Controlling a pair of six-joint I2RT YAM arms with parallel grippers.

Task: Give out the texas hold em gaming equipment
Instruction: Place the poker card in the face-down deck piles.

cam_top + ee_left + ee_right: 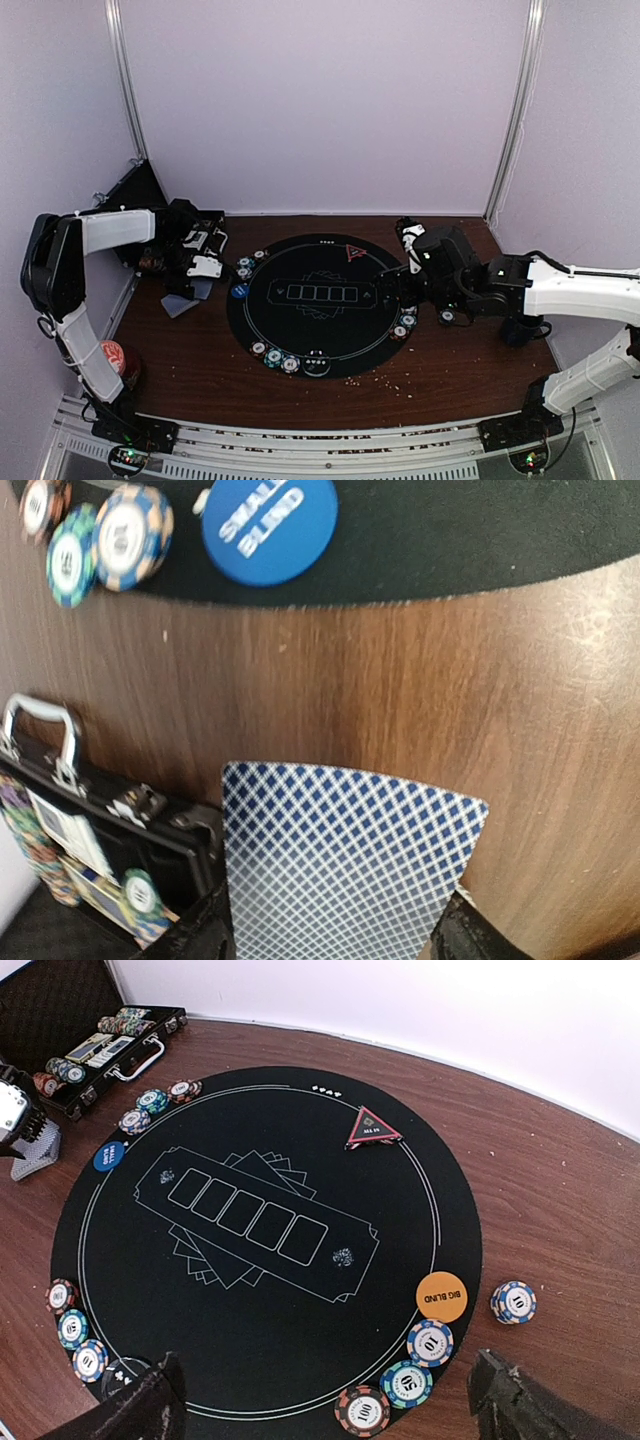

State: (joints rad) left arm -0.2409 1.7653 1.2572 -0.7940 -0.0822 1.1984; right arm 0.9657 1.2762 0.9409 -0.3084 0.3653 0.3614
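A blue-checked playing card is held clamped between the fingers of the left gripper, over the wooden table beside the black mat. The right gripper is spread wide above the mat's edge, with striped chips lying apart from both fingers.

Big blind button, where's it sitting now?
Right wrist view: the orange big blind button lies at the lower-right rim of the black mat, just above a row of three chips, left of a lone chip on the wood.

You've got two matching arms, white shells and black joints.
Left arm and right arm: white links, black motor housings, thin black cables, black bases at near edge; right gripper dark, matte.
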